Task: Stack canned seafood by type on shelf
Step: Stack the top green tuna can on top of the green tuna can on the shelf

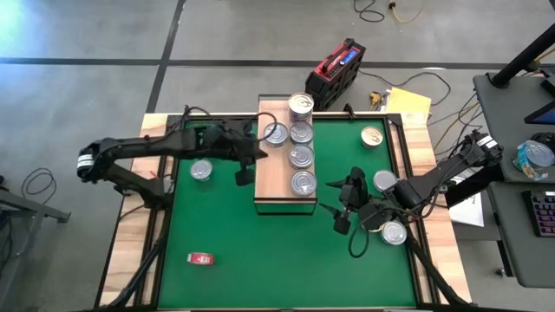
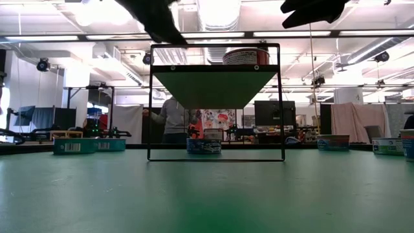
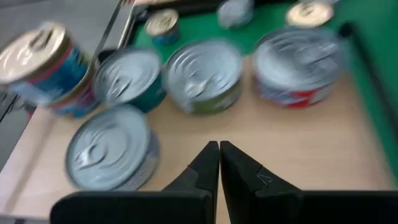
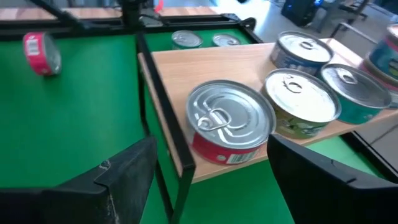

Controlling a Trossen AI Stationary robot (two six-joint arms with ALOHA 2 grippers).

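— Where are your hands at this moment?

— My right hand [image 1: 345, 208] is over the green mat [image 1: 260, 251], just beside the near end of the shelf [image 1: 270, 186]. Its fingers stand wide apart and they hold nothing. In front of it, at the edge of the shelf, stands the red-labelled tin [image 4: 230, 122]. My left hand [image 3: 219, 163] is above the bare side of the shelf, fingers pressed together, also with nothing in it.

— And the canned seafood?

— On the shelf I see six tins: three silver ones in a line along one side, one more silver tin [image 1: 275, 133] beside that line, and at the far end two tins stacked one on the other. Other tins rest on the counter: two silver tins [image 1: 201, 171] left of the shelf, a gold-lid tin [image 1: 372, 136] at the right far corner, and two silver tins near my right arm. A small red object [image 1: 200, 258] lies alone on the mat.
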